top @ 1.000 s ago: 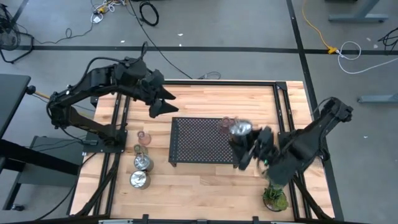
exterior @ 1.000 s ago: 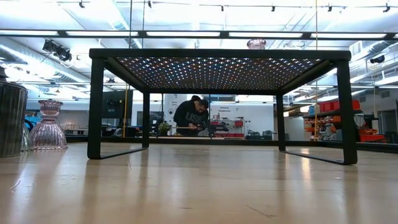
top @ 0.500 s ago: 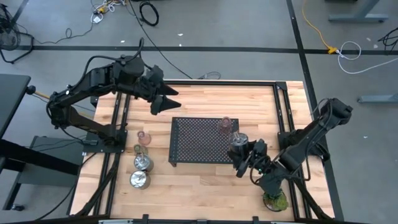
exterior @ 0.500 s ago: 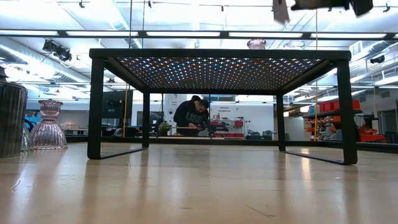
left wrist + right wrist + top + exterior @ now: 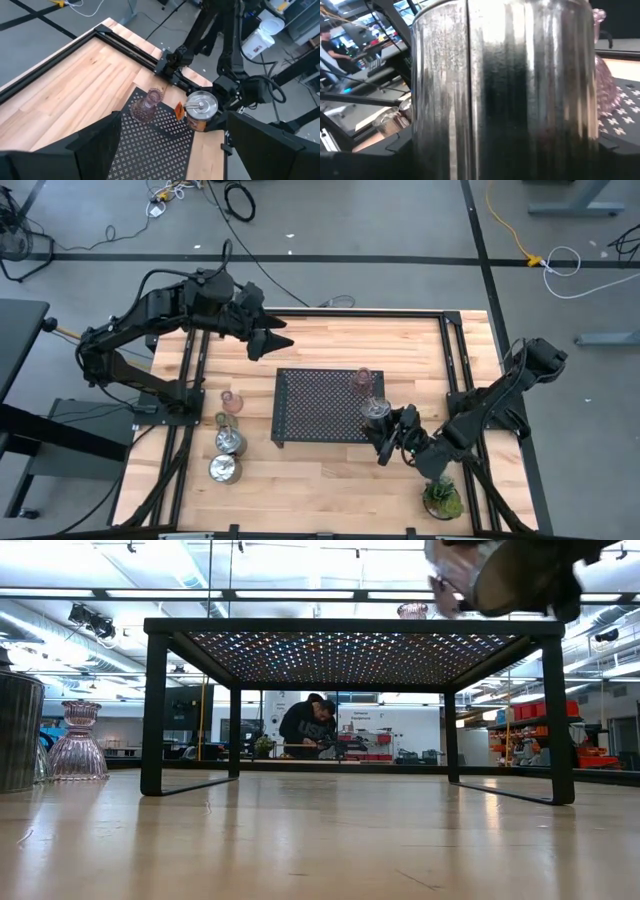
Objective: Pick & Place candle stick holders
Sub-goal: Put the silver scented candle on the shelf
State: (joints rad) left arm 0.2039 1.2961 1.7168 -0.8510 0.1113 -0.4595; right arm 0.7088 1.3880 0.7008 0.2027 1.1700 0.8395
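Note:
My right gripper [image 5: 388, 426] is shut on a shiny silver holder [image 5: 377, 412], just above the right near part of the black perforated tray [image 5: 320, 405]. This holder fills the right wrist view [image 5: 505, 90] and shows in the low view [image 5: 500, 575]. A pink glass holder [image 5: 363, 380] stands on the tray. At the table's left stand a pink glass holder [image 5: 231, 401], a greenish one [image 5: 220, 420] and two silver ones [image 5: 230, 442] [image 5: 224, 469]. My left gripper [image 5: 278, 338] is open and empty, high over the far left of the table. My right gripper holds the silver holder by its side wall [image 5: 212, 116], with the fingers coming from the table's right near side. The holder itself hides the fingertips in the right wrist view. It is lifted clear of the tray and about upright, with its round top [image 5: 445, 580] facing up.
A small green potted plant [image 5: 442, 500] stands at the near right corner, close under my right arm. Black frame rails [image 5: 455, 360] run along the table's sides. Bare wood lies in front of the tray [image 5: 320, 475] and beyond it [image 5: 350, 340].
My right gripper has carried the silver holder down and toward the table's near edge, from beside the pink glass holder to the tray's right near part. The holder has come into the low view from above. My left gripper has drifted a little toward the far edge.

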